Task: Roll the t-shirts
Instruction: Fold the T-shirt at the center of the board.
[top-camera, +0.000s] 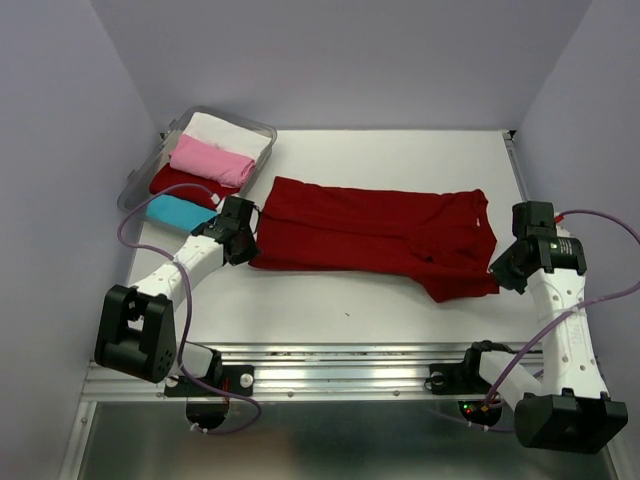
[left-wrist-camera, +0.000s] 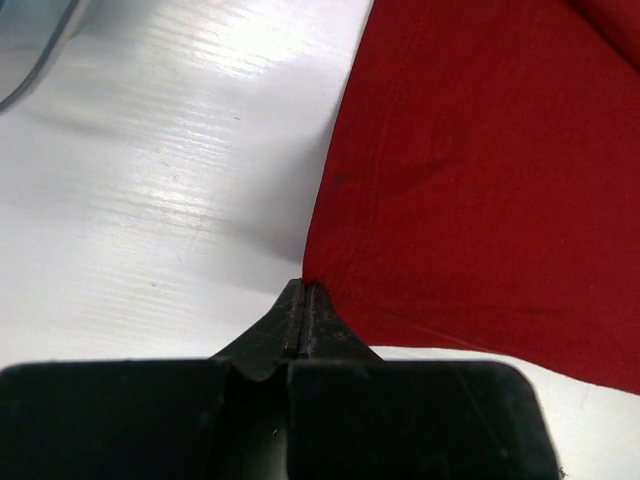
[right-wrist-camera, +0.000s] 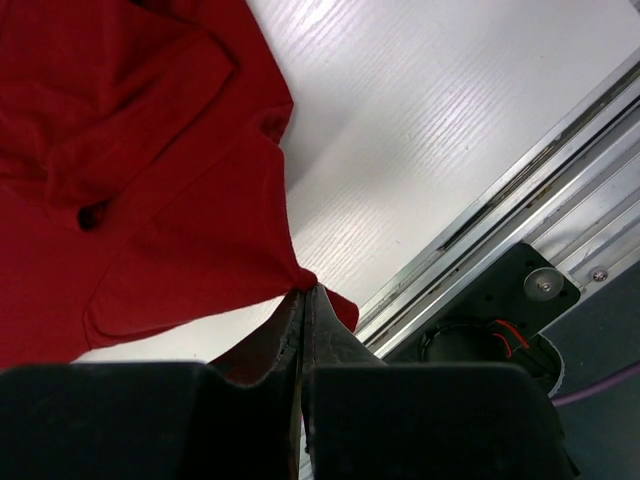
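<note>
A large dark red t-shirt (top-camera: 370, 230) lies folded into a long band across the white table, hem end at the left and collar and sleeves bunched at the right. My left gripper (top-camera: 243, 240) is shut on the band's near left corner (left-wrist-camera: 303, 287), and the cloth (left-wrist-camera: 480, 180) rises slightly off the table there. At the near right corner my right gripper (top-camera: 500, 268) is shut too, pinching the cloth at its tips (right-wrist-camera: 308, 290), with red fabric (right-wrist-camera: 150, 180) showing on both sides of the fingers.
A clear plastic bin (top-camera: 135, 185) at the back left holds rolled shirts: white (top-camera: 225, 132), pink (top-camera: 212, 160), dark red (top-camera: 180, 182) and cyan (top-camera: 180, 212). A metal rail (top-camera: 340, 365) runs along the table's near edge. Grey walls close in the sides and back.
</note>
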